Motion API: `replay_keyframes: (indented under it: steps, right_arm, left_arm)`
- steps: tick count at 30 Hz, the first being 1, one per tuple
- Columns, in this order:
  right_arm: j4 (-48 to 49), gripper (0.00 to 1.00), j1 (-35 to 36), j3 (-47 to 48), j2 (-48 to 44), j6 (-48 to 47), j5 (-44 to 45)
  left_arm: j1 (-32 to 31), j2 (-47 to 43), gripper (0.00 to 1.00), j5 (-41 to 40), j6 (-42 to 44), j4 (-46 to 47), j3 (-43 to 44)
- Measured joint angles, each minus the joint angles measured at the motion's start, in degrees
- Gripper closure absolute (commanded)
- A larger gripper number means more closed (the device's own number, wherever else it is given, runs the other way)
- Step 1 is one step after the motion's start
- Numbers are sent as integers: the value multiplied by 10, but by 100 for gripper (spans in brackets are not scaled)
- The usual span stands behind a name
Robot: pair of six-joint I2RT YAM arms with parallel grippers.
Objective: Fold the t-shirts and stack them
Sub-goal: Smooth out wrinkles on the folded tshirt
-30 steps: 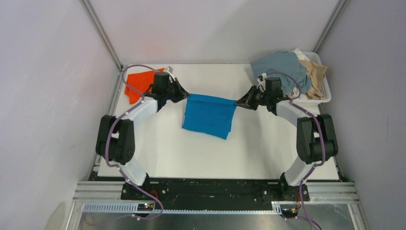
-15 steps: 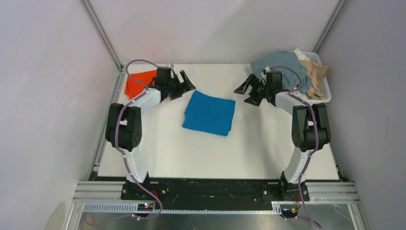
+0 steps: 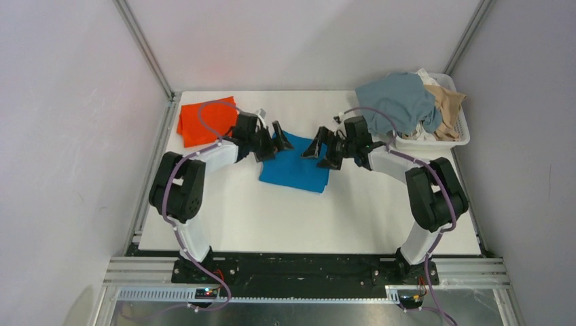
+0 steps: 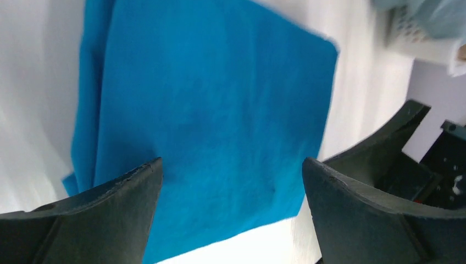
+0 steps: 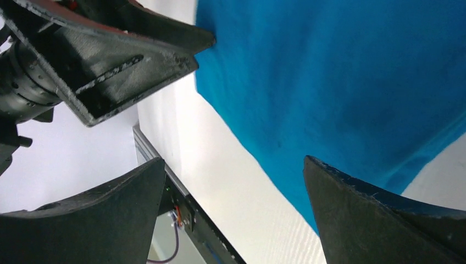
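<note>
1. The table (image 3: 306,217) bears a folded t-shirt (image 3: 295,171) lying flat near its middle, towards the far side
2. A second folded t-shirt (image 3: 193,128) lies flat at the far left corner, well apart from the first
3. A basket (image 3: 441,144) stands at the far right corner, with a heap of t-shirts (image 3: 397,102) in it, spilling over its left rim
4. The left gripper (image 3: 273,144) is over the first shirt's far left corner and the right gripper (image 3: 320,155) is over its far right edge; the two face each other, near but apart
</note>
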Motion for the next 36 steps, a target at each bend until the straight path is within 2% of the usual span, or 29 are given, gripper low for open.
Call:
replay_keyframes:
  steps: [4,8,15,20,23,26,31,36]
  right_arm:
    - [23,1,-1,-44,29,9,-14]
    - [41,0,-9,-84,48,10,-28]
    - [94,1,-12,-163,-3,2,-26]
    - [72,1,3,-225,-75,-2,-3]
    - [23,1,23,-243,-125,-10,27]
    - [-34,0,29,-256,-192,-15,59]
    - [-108,1,23,-258,-361,-24,145]
    - [-187,1,-40,-258,-475,-28,221]
  left_arm:
    - [-14,8,0,2,-10,14,-53]
    - [-14,-2,0,6,-27,69,-108]
    - [-39,-94,0,-16,-48,161,-251]
    - [-96,-228,0,-49,-77,159,-374]
    - [-112,-298,0,-67,-87,122,-407]
    - [-115,-359,0,-97,-86,74,-407]
    - [-115,-456,0,-192,-80,-6,-385]
    - [-85,-483,0,-245,-81,-41,-386]
